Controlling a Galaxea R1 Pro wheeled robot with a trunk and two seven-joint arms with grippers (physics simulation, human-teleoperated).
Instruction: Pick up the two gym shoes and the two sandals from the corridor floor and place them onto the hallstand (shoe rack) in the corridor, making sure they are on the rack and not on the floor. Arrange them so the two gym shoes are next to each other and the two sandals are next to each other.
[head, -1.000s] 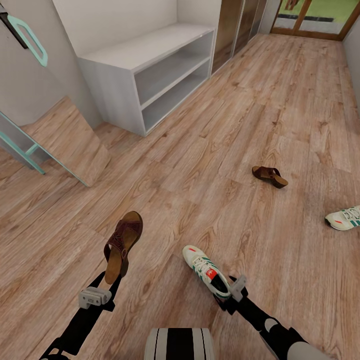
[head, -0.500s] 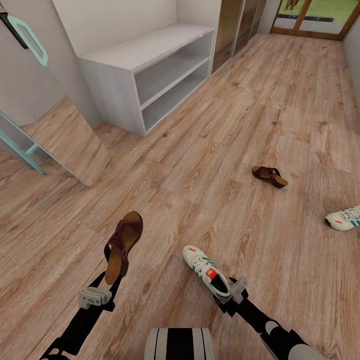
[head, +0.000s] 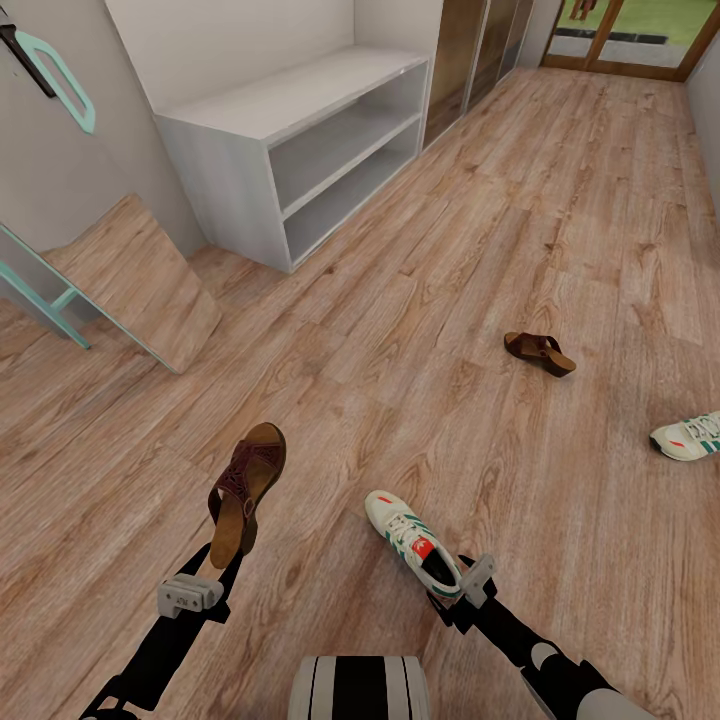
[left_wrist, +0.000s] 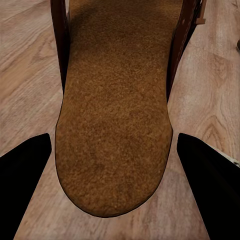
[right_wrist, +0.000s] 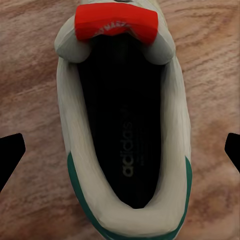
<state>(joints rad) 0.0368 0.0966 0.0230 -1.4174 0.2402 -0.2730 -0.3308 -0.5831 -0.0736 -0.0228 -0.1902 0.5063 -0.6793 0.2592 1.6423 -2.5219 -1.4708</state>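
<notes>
Nothing has moved over the last second: left gripper (head: 232, 560) still pinches a sandal (head: 245, 488) by its heel, right gripper (head: 447, 590) likewise a gym shoe (head: 410, 540), both near the corridor floor (head: 560, 180). Second sandal (head: 540, 352) and second gym shoe (head: 688, 437) lie well apart on the floor. Hallstand (head: 300, 120) stands empty ahead-left; likely a pause before carrying both over.

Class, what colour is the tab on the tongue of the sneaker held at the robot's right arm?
Red-orange, clearest in the right wrist view on the sneaker.
</notes>
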